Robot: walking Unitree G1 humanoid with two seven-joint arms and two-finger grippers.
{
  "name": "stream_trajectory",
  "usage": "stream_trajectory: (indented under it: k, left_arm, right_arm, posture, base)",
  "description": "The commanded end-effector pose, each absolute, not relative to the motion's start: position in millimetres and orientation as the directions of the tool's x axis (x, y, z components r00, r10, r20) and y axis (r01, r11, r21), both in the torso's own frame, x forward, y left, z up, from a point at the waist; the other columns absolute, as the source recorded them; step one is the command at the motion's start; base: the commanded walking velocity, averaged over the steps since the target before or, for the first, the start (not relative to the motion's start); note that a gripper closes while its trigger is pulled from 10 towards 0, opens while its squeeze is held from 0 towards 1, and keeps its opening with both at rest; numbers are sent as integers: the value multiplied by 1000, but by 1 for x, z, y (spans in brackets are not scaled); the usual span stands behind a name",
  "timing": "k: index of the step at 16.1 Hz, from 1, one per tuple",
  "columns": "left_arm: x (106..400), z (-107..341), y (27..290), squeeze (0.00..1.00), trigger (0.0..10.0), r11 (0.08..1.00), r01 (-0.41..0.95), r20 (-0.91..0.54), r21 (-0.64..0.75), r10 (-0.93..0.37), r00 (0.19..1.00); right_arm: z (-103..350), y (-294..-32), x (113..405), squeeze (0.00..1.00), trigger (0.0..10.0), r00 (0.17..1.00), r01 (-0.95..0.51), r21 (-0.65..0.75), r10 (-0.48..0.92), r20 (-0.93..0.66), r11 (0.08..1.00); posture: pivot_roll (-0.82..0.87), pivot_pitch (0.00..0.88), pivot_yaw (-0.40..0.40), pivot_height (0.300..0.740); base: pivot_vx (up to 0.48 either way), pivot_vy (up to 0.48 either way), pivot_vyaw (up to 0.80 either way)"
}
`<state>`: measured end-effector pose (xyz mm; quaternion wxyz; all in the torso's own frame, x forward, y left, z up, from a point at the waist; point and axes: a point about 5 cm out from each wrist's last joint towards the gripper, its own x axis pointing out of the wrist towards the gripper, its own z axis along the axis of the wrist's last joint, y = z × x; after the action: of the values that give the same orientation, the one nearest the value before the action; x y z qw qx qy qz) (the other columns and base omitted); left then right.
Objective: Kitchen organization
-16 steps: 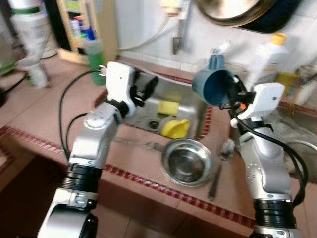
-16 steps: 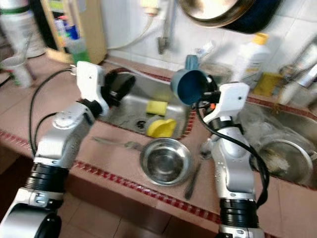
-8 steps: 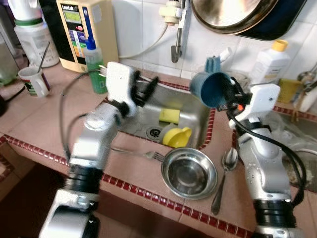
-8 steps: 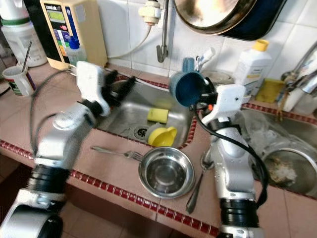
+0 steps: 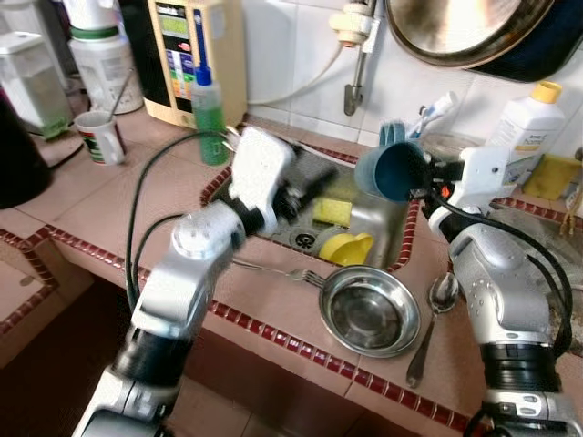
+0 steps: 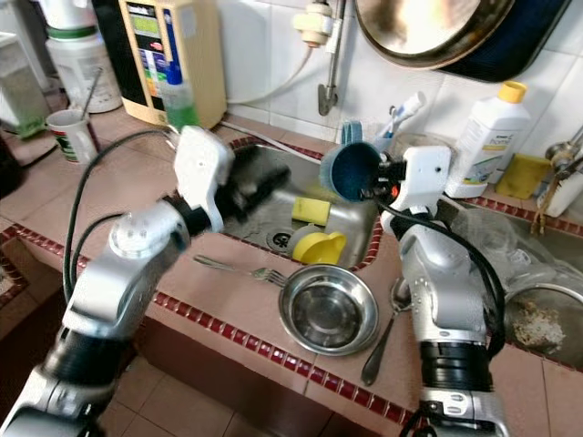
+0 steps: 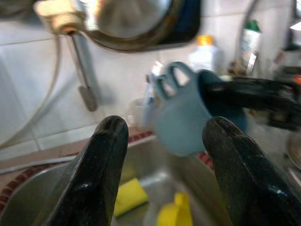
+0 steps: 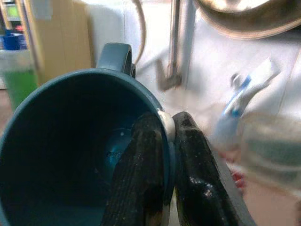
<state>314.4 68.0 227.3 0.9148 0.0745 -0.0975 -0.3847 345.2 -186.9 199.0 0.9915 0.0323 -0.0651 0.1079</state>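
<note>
My right gripper (image 5: 426, 178) is shut on the rim of a dark blue mug (image 5: 392, 170), holding it on its side in the air above the right end of the steel sink (image 5: 378, 221). In the right wrist view the two fingers (image 8: 148, 155) pinch the mug's wall (image 8: 70, 155), one inside and one outside. My left gripper (image 5: 310, 187) hangs open over the sink's left half with nothing between its fingers (image 7: 106, 155), pointing towards the mug (image 7: 181, 117). A yellow sponge (image 5: 332, 211) and a yellow cup (image 5: 346, 248) lie in the sink.
On the counter's front edge lie a steel bowl (image 5: 369, 309), a fork (image 5: 273, 270) and a spoon (image 5: 433, 319). A green bottle (image 5: 208, 114) and a white mug (image 5: 98, 137) stand at the left. A white bottle (image 5: 524, 127) stands at the right, and a pan (image 5: 474, 32) hangs above.
The camera has shifted, so the whole scene sits differently. My left gripper has moved further over the sink, closer to the sponge and the mug. The right gripper still holds the mug.
</note>
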Motion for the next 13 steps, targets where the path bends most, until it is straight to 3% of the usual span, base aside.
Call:
stream_trajectory:
  k: [1,6,9,13]
  left_arm:
    - [307,229,64,0,10000,662,713,105,231,-746,658]
    - [277,228,59,0,10000,574,783,37,239,-811,583]
    - [258,233,53,0,10000,519,836,-2,181,-849,528]
    - [253,233,53,0,10000,511,844,-22,164,-853,521]
  right_arm:
    - [205,-194,348,0,10000,967,-229,85,217,130,970]
    - [207,-205,363,0,10000,975,-221,129,220,27,967]
    - [220,-203,367,0,10000,925,-380,168,375,63,910]
    - [224,-201,375,0,10000,905,-425,166,424,43,890]
  posture:
    - [-33,57,-23,740]
    - [-22,164,-10,740]
    - [-22,249,-3,740]
    - [-28,313,0,740]
  base:
    - [0,0,0]
    - [0,0,0]
    - [0,0,0]
    - [0,0,0]
